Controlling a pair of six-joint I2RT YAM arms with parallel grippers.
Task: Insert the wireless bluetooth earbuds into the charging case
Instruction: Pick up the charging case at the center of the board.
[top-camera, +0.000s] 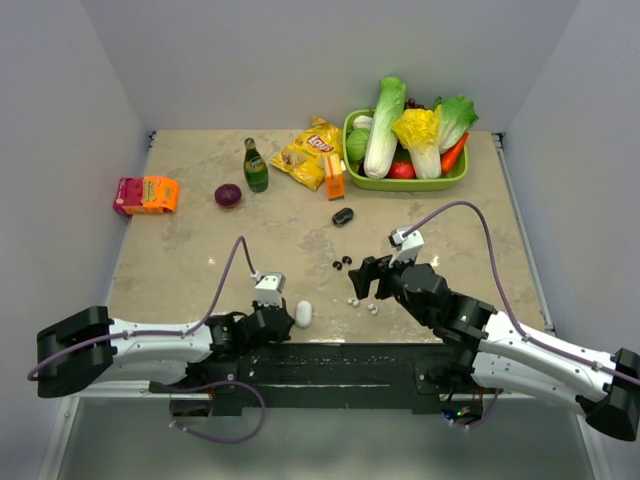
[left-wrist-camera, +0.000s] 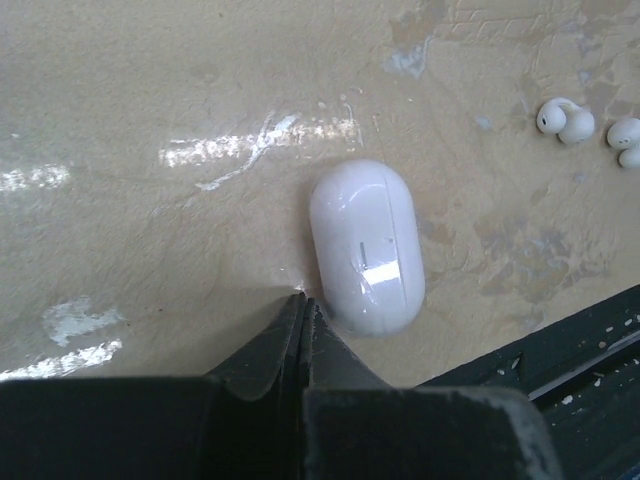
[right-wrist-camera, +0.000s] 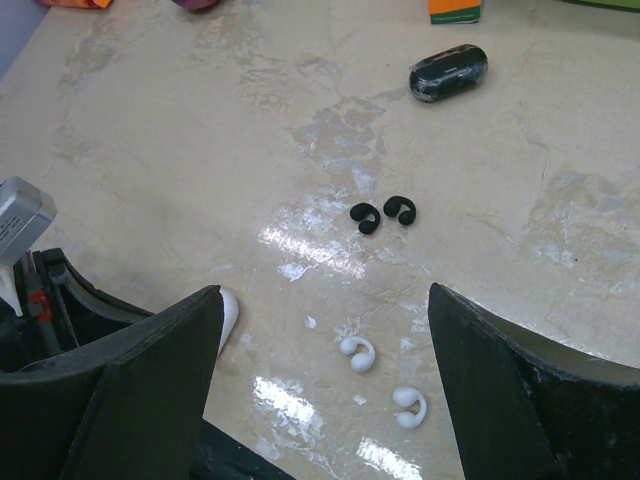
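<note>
A closed white charging case (left-wrist-camera: 366, 245) (top-camera: 303, 313) lies flat near the table's front edge. My left gripper (left-wrist-camera: 302, 298) (top-camera: 283, 318) is shut with nothing in it, its tips on the table just left of the case's near end. Two white earbuds (right-wrist-camera: 357, 353) (right-wrist-camera: 410, 406) (left-wrist-camera: 566, 120) (top-camera: 352, 301) lie to the right of the case. My right gripper (right-wrist-camera: 325, 292) (top-camera: 368, 278) hangs open above them, holding nothing. Two black earbuds (right-wrist-camera: 365, 217) (right-wrist-camera: 400, 209) (top-camera: 342, 263) lie side by side farther back. A closed black case (right-wrist-camera: 448, 72) (top-camera: 343, 216) lies beyond them.
At the back right is a green basket (top-camera: 350, 170) of vegetables. A chips bag (top-camera: 312, 152), an orange carton (top-camera: 334, 177), a green bottle (top-camera: 255, 165), a red onion (top-camera: 228, 195) and a pink-orange box (top-camera: 146, 195) stand along the back. The dark base plate (top-camera: 330, 360) borders the near edge.
</note>
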